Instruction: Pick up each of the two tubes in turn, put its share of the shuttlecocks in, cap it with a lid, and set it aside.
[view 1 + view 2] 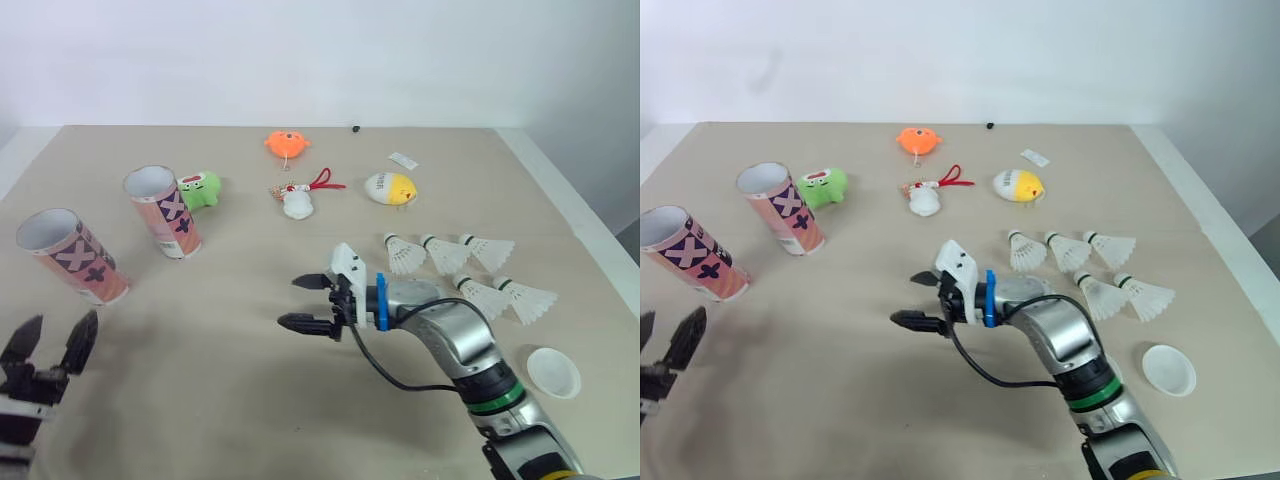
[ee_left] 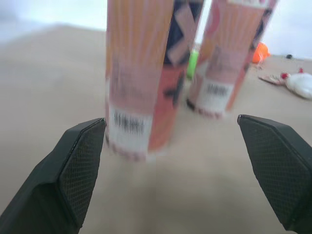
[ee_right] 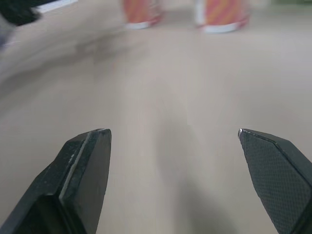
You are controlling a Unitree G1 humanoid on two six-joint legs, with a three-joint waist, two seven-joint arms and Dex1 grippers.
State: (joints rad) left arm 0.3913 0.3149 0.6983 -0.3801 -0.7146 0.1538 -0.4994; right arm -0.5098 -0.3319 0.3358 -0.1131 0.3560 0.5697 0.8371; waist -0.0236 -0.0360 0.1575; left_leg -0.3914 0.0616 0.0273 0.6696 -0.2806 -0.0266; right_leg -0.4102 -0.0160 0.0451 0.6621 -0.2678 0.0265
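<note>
Left hand (image 1: 60, 325) open just short of near tube (image 1: 72, 255), right hand (image 1: 293, 302) open well right of it; a glancing close could topple the standing tube.

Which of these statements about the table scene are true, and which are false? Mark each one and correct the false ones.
1. The nearer tube and the farther tube both stand upright with open tops. True.
2. Five shuttlecocks lie on the table. True.
3. The right hand holds a shuttlecock. False: it is open and empty.
4. The green toy sits inside a tube. False: it sits on the table beside the farther tube.
5. The white lid caps a tube. False: it lies on the table near the shuttlecocks.
6. The left hand is open. True.
</note>
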